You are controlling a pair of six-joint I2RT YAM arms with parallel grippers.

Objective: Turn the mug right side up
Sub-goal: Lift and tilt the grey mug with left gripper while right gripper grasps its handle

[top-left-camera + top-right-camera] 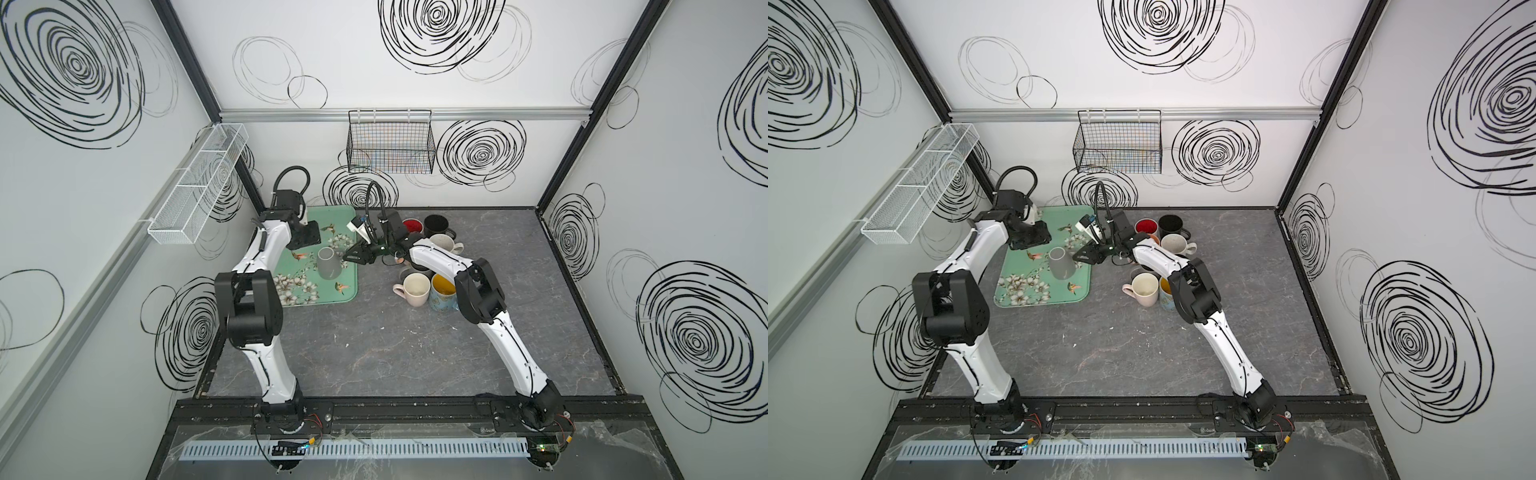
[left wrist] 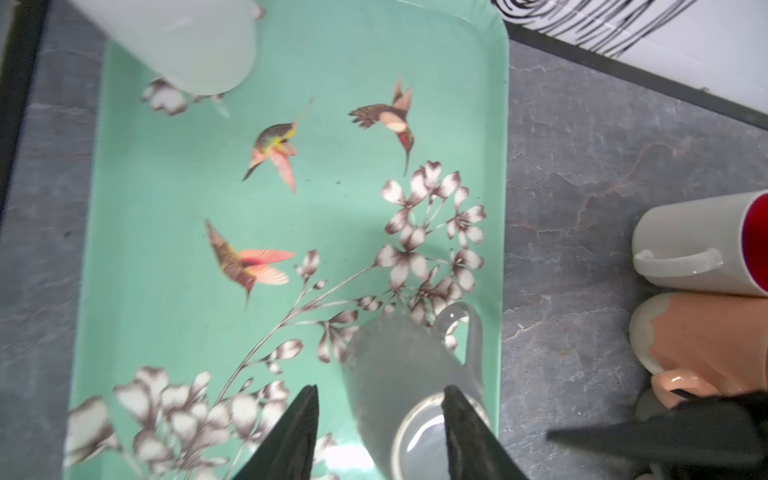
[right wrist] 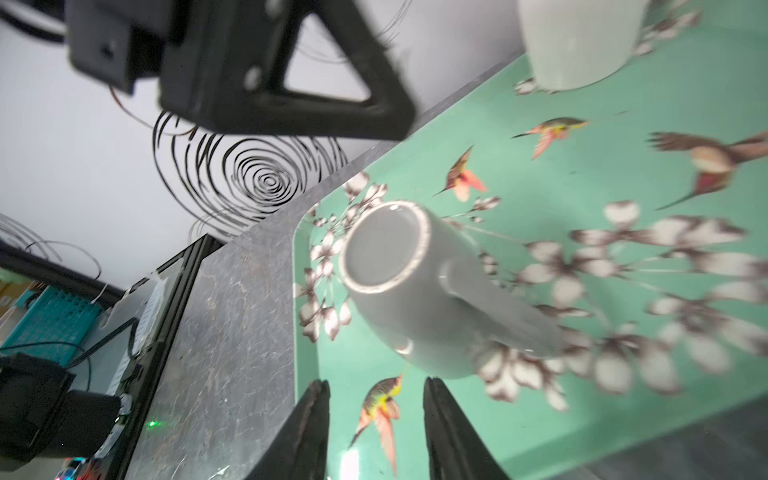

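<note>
The left arm rises from its base, folds at a raised elbow and reaches away to the far left. Its wrist is bent so that the left pincer points down. In the left wrist view its jaws stand apart, with nothing gripped between them. The right arm leans inward from its base, bends at the elbow and stretches low across the middle towards the left. The right pincer lies near level, tips pointing leftward. In the right wrist view its jaws are likewise parted and empty.

Top views overhead; wrist views close, share mug.
</note>
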